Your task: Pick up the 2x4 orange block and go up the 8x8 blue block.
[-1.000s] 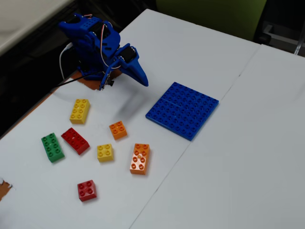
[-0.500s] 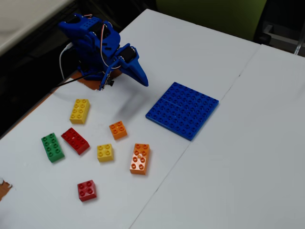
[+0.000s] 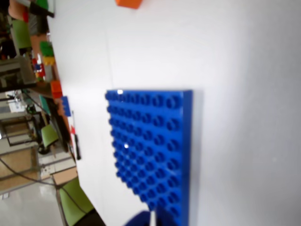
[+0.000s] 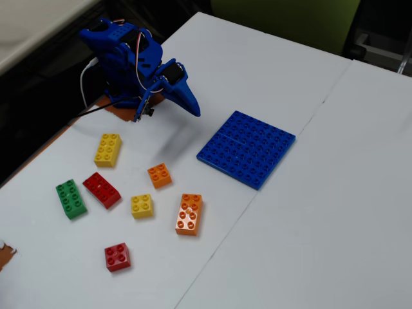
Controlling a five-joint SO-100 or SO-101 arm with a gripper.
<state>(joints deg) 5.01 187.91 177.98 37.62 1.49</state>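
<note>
The 2x4 orange block (image 4: 188,214) lies flat on the white table in the fixed view, below and left of the 8x8 blue block (image 4: 246,148). That blue plate also fills the middle of the wrist view (image 3: 150,146). My blue arm is folded at the top left, and its gripper (image 4: 195,111) points down toward the table, left of the plate and well above the orange block. The jaws look closed together with nothing between them. In the wrist view only the gripper tip (image 3: 149,220) shows at the bottom edge. An orange brick corner (image 3: 128,3) shows at that view's top edge.
Loose bricks lie left of the orange block: a yellow 2x4 (image 4: 107,149), small orange (image 4: 159,175), red 2x4 (image 4: 102,190), green 2x4 (image 4: 71,198), small yellow (image 4: 141,206) and small red (image 4: 117,257). The table's edge runs along the left.
</note>
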